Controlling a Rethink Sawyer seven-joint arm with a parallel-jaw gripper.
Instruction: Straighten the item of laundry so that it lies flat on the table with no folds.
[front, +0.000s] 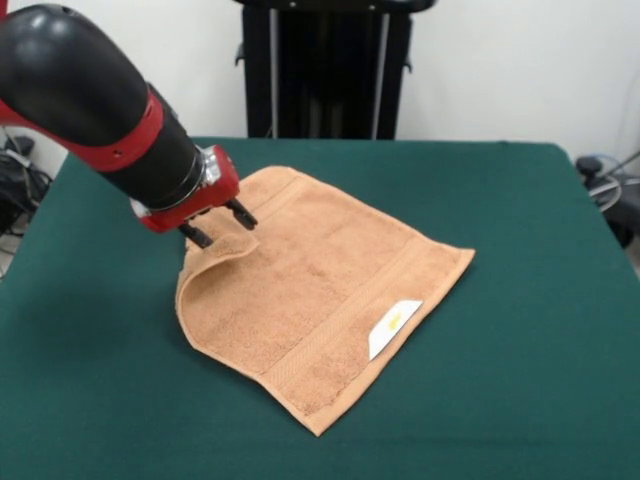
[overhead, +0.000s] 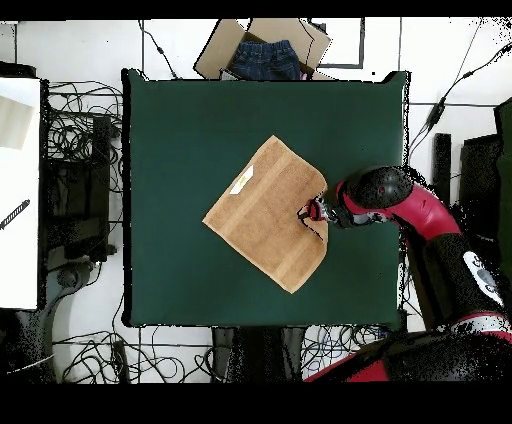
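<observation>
The tan terry towel (front: 330, 280) lies as a diamond on the dark green table (front: 530, 250), with its white label (front: 393, 326) near the front right edge. Its left corner is folded over onto the towel as a small flap (front: 222, 252), and the left edge bulges up in a fold. My gripper (front: 221, 226) hangs right above that flap, its two dark fingertips spread apart and open, with nothing between them. In the overhead view the gripper (overhead: 305, 212) sits at the right corner of the towel (overhead: 262, 212), where the edge looks notched.
The robot's black pedestal (front: 325, 70) stands behind the table's far edge. In the overhead view a cardboard box with blue jeans (overhead: 265, 52) lies beyond the table's top edge, and cables cover the floor around the table (overhead: 170, 130).
</observation>
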